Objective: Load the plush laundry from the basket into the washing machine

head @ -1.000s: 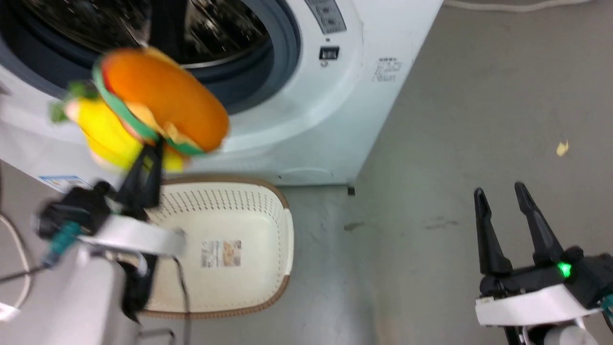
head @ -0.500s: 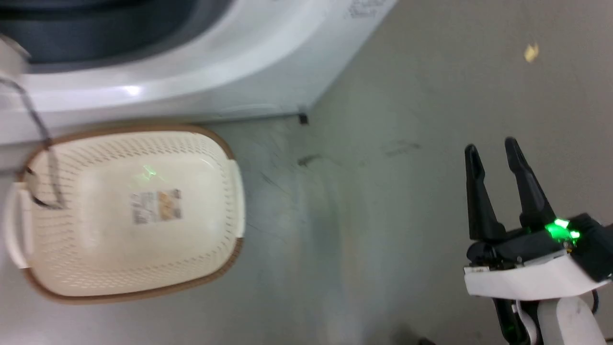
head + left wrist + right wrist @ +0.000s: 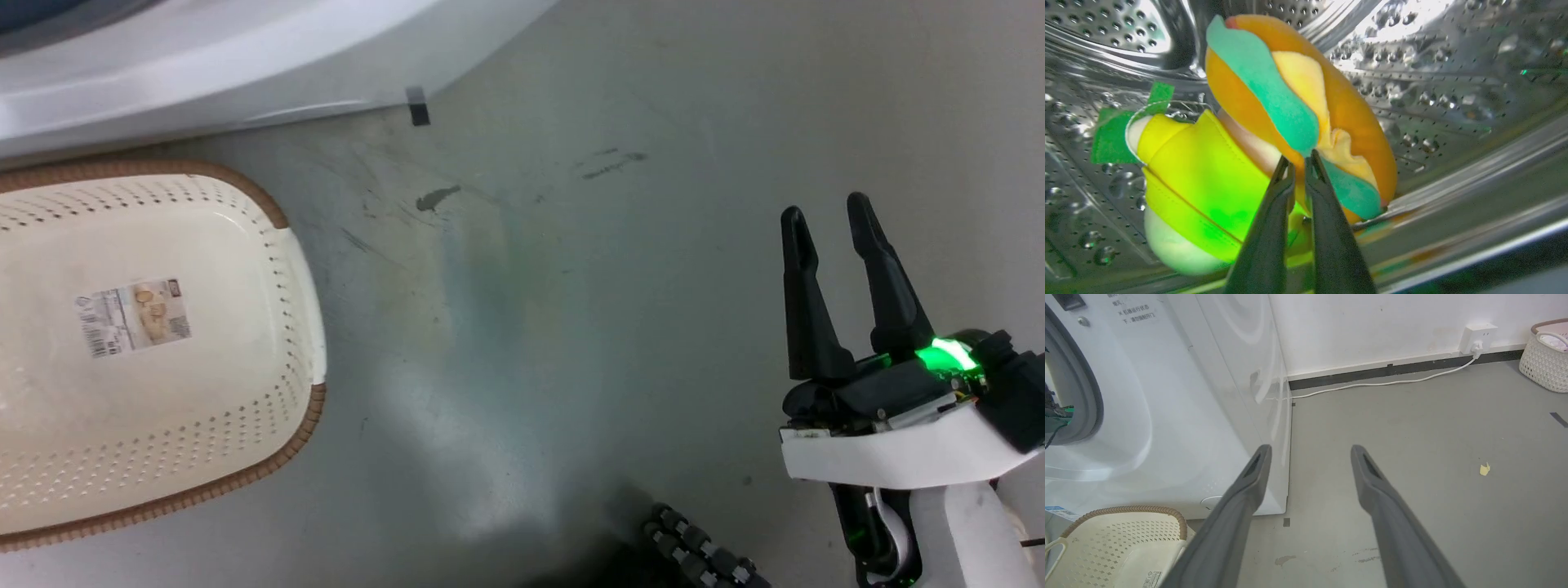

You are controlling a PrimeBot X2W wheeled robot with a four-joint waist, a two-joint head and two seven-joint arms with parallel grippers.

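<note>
In the left wrist view my left gripper (image 3: 1299,160) is shut on the plush laundry (image 3: 1274,134), the orange burger plush with green and yellow layers joined to a yellow plush with a green leaf. The bundle hangs inside the shiny perforated drum (image 3: 1453,73) of the washing machine (image 3: 1200,396). On the floor before the machine sits the cream basket (image 3: 155,457), with nothing in it but its label sticker (image 3: 135,316). My right gripper (image 3: 824,216) stands open over bare floor at the right, holding nothing.
A white cable (image 3: 1384,381) runs along the floor to a wall socket (image 3: 1479,337) behind the washer. Another woven basket (image 3: 1543,363) stands at the far right by the wall. A small yellow scrap (image 3: 1484,469) lies on the grey floor.
The head camera has tilted down and swung right, so the washer door and left arm left its picture. The plush, held outside the door a second ago, is now inside the drum.
</note>
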